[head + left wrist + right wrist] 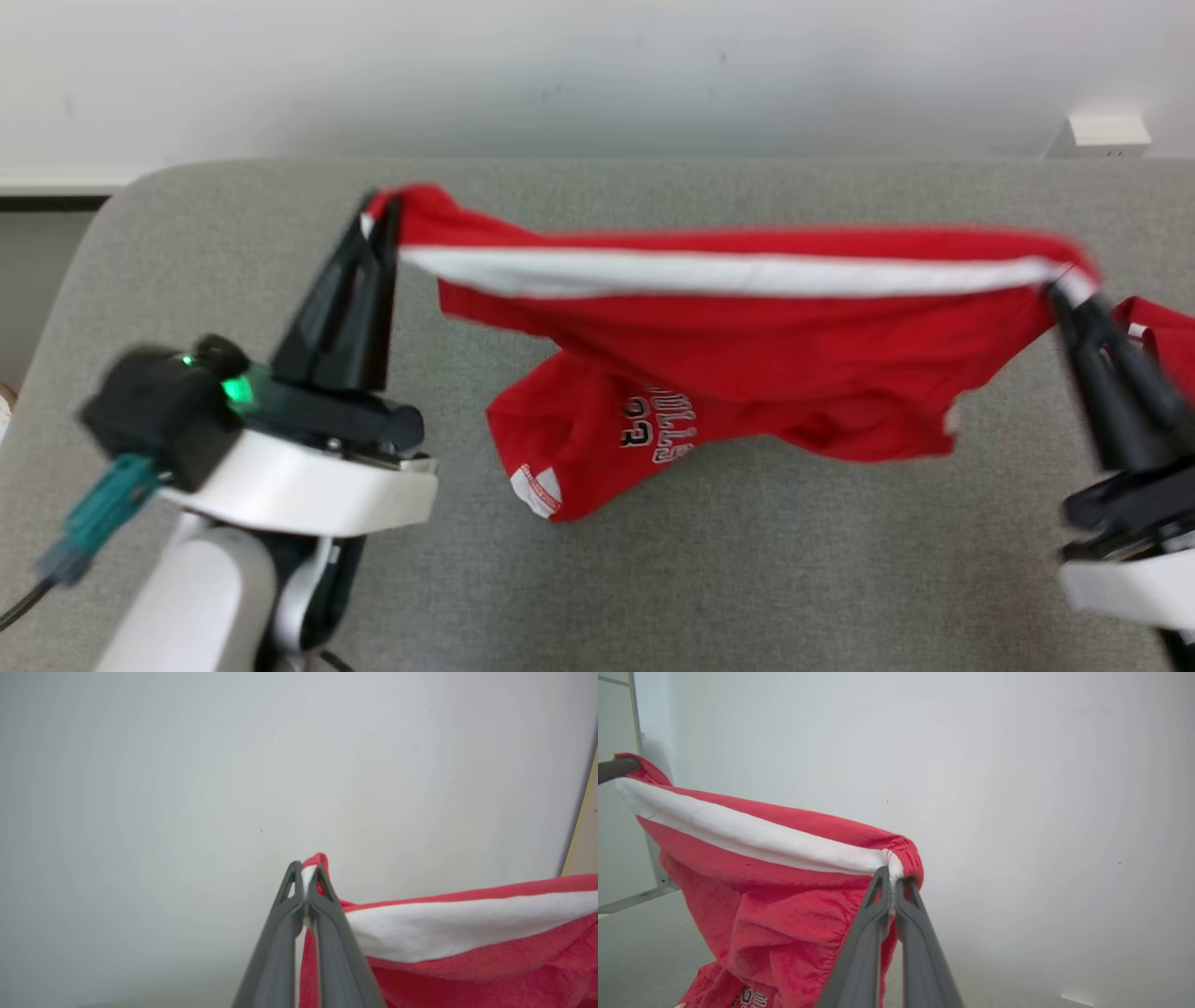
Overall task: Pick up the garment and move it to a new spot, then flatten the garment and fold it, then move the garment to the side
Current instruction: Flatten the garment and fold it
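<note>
The garment [728,345] is a red piece with a white band along its top edge and white lettering; it hangs stretched in the air above the grey table [747,579]. My left gripper [378,207] is shut on its left corner, and my right gripper [1060,280] is shut on its right corner. In the left wrist view the left gripper [306,872] pinches the white band of the garment [467,933]. The right gripper [892,877] in the right wrist view clamps the band's end, with the garment [761,891] sagging to its left. Another red garment lies on the table by the right arm.
The grey fabric-covered table has a rounded far-left corner [140,187]. A pale wall [560,75] stands behind it, with a white box [1102,135] at the far right edge.
</note>
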Robot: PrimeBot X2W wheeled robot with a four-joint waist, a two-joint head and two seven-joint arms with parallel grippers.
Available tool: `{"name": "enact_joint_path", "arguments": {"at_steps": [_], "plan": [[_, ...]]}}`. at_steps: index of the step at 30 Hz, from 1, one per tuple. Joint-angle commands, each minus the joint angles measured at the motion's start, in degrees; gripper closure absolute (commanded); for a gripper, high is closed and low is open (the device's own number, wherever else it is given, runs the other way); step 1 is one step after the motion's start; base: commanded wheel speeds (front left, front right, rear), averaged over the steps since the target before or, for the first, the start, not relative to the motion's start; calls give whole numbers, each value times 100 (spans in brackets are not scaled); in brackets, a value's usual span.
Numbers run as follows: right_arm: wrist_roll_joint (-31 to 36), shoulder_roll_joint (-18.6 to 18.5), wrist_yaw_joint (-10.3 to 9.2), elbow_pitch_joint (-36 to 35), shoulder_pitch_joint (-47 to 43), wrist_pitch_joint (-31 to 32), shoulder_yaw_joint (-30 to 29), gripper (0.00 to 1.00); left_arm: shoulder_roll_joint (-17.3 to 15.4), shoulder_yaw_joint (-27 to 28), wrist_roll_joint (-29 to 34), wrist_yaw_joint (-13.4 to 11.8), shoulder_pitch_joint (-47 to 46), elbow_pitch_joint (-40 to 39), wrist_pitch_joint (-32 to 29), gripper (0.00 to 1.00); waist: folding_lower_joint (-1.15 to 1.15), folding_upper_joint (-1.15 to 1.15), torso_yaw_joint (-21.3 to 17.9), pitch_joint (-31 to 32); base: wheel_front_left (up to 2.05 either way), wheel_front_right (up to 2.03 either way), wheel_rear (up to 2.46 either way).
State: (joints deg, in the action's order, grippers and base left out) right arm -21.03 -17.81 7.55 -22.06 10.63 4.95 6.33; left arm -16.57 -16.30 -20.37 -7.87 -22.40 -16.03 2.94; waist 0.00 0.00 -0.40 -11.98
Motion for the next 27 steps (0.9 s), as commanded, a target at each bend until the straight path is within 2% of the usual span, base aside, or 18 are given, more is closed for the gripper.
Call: {"name": "enact_joint_path", "arguments": {"at_steps": [1,8,11,14,19,24,27], "plan": [[29,-42,-15,-94,133,-37,-81,100,-56,39,109,-24,-75,-128,47,100,0,0,-7,108,0,0,0],[285,-160,-15,-872,636,234,-722,100,-232,185,470,-113,-723,-1454,-20,100,0,0,-11,406,0,0,0],[224,-120,-15,-983,738,354,-838,100,-239,140,444,-110,-862,-1643,-219,100,0,0,-18,420,0,0,0],[133,-91,-15,-849,877,411,-828,100,-153,90,251,-77,-944,-1477,-361,100,0,0,-38,347,0,0,0],[-175,-80,-15,-123,1352,307,-694,100,135,157,-312,97,-1322,-246,-209,100,0,0,-33,58,0,0,0],[-466,-49,-16,1121,2438,1,-361,100,561,294,-822,491,-2301,1887,418,100,0,0,-67,-171,0,0,0],[-649,16,-18,2047,3290,-131,-205,100,781,415,-915,654,-3173,3189,823,100,0,0,-77,-277,0,0,0]]}}
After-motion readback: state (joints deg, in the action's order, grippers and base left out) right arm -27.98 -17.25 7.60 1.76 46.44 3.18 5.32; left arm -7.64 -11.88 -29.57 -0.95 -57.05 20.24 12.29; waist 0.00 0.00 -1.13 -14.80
